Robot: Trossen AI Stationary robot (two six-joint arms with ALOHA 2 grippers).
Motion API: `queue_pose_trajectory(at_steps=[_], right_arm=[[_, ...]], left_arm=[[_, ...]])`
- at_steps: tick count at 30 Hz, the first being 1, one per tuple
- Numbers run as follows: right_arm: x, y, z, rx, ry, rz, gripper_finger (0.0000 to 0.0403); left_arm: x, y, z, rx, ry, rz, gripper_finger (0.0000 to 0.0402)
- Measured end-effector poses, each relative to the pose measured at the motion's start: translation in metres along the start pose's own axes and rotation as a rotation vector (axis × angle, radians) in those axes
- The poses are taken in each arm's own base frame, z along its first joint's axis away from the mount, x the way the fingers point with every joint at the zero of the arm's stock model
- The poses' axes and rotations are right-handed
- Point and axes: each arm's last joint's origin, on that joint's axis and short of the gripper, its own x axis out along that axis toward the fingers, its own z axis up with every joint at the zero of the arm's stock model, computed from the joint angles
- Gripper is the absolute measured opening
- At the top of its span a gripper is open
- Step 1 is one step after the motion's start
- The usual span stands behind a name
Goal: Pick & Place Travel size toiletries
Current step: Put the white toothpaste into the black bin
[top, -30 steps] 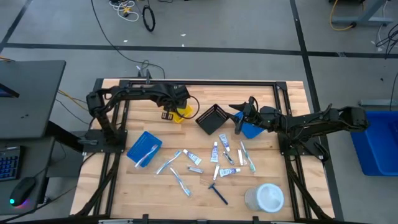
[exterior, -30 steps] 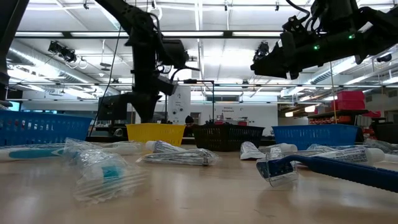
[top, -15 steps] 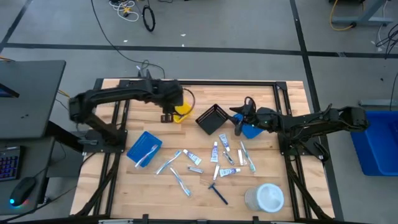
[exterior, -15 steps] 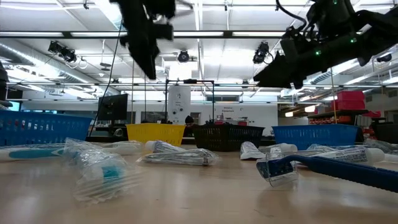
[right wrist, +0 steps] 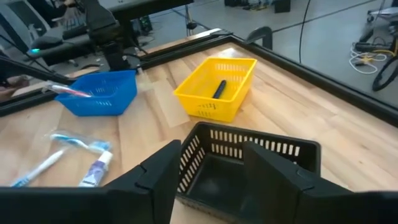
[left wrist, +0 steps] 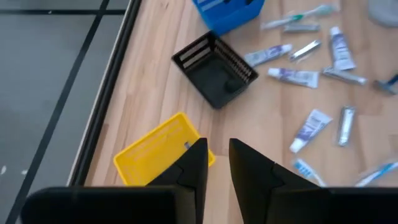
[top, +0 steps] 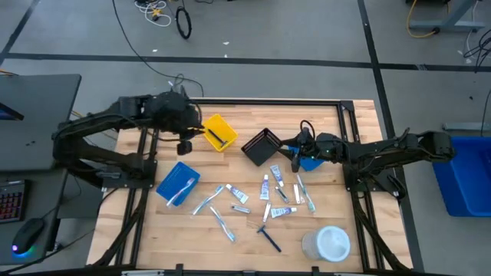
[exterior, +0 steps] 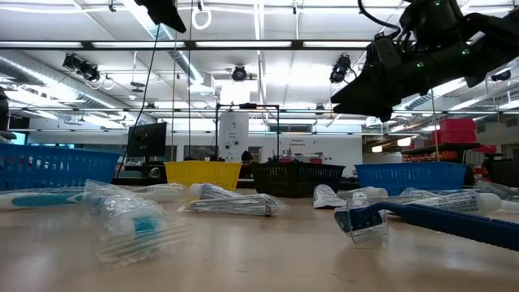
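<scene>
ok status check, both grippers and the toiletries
Left gripper empty, narrow gap, up beside yellow bin. Right gripper open, empty, beside black bin. Razor in yellow bin; toiletries loose on table. Nothing blocking.

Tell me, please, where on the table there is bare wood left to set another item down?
Bare wood lies along the near edge of the table below the left blue bin, and at the far right corner beyond the black bin. The middle is crowded: tubes, toothbrushes and a razor lie scattered up to the white tub.
</scene>
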Motion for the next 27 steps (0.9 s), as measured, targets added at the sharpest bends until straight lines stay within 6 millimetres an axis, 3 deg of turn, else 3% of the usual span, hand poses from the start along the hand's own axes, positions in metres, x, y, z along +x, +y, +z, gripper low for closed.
queue_pose_trajectory(at_steps=[9,14,27], right_arm=[[-0.001,0.005,0.0,-0.005,-0.01,0.027,0.0171],[-0.002,0.01,-0.001,-0.01,-0.009,0.051,0.0169],[-0.001,0.02,0.007,0.0,-0.109,0.11,0.0189]], left_arm=[[-0.002,-0.016,-0.001,0.092,-0.015,-0.05,0.0061],[0.015,-0.021,-0.023,0.066,-0.033,-0.081,0.0061],[0.092,-0.046,-0.099,-0.069,-0.197,-0.144,0.0061]])
